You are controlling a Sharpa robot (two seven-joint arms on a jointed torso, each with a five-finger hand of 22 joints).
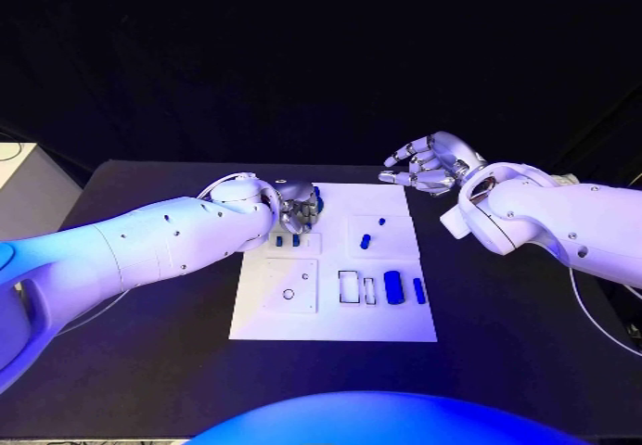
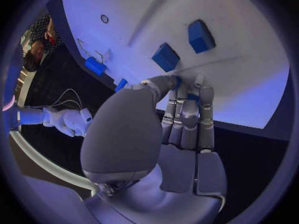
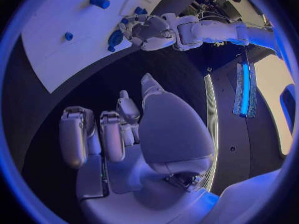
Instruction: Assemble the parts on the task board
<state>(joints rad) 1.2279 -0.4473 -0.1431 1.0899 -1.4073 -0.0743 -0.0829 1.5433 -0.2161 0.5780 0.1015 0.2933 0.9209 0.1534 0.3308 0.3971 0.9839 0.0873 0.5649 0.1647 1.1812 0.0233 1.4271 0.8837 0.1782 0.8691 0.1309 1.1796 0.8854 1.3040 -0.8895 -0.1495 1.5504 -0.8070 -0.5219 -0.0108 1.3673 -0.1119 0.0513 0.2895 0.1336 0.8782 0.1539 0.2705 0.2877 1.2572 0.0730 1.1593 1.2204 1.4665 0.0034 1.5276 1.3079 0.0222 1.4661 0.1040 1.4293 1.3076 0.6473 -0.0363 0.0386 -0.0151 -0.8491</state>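
The white task board point(image 1: 335, 324) lies in the middle of the black table. My left hand point(image 1: 297, 206) reaches down onto its far left part, fingers point(image 2: 187, 114) part open round a blue part point(image 3: 115, 38) that peeks out at the fingertips point(image 1: 315, 195). Two small blue parts point(image 1: 288, 241) stand in the board just near of that hand, seen as blue blocks point(image 2: 166, 57). More blue parts lie to the right: a short peg point(image 1: 364, 241), a thick piece point(image 1: 393, 286) and a thin bar point(image 1: 418, 290). My right hand point(image 1: 429, 165) hovers past the board's far right corner, fingers point(image 3: 112, 134) loosely bent, holding nothing.
A square plate with a small ring hole point(image 1: 289, 294) sits on the board's near left. Outlined slots point(image 1: 349, 286) lie beside the thick piece. Black table point(image 1: 134, 371) surrounds the board. My right forearm point(image 1: 562, 222) hangs above the table right of the board.
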